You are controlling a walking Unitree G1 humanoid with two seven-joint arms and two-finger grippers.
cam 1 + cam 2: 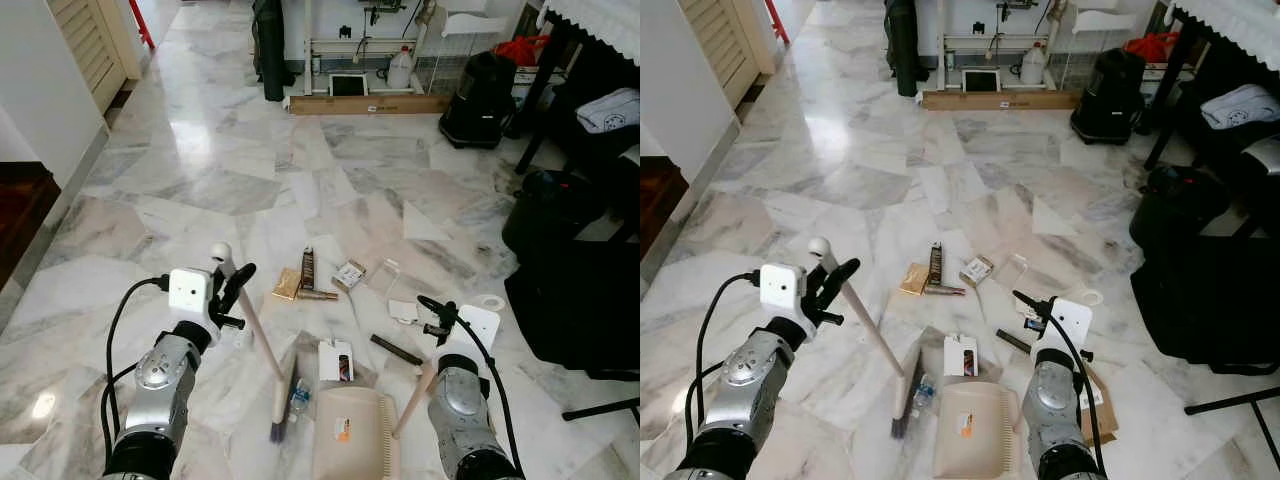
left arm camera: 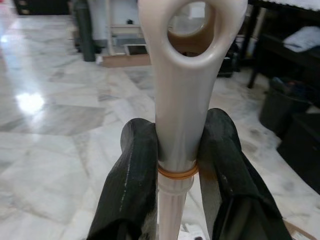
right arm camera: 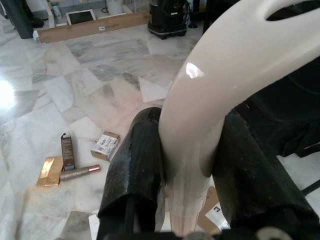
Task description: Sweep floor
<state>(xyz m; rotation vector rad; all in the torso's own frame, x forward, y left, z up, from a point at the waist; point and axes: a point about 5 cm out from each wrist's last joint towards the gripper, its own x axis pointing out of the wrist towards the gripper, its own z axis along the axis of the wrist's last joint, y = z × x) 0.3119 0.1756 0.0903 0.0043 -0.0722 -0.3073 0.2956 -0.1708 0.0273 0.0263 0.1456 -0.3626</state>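
Marble floor [image 1: 200, 170] litter: gold box [image 1: 288, 284], brown tube [image 1: 308, 268], carton [image 1: 349, 274] beyond dustpan [image 1: 352, 432].

The dustpan [image 1: 350, 435] ran off the bottom edge of the left eye view, so its near end could not be seen. The printing on the small white box [image 1: 349, 274] and on the flat white packet [image 1: 337, 360] was too small to read. In the left wrist view the broom handle [image 2: 186, 90] was cut off at top and bottom, its brush end unseen.
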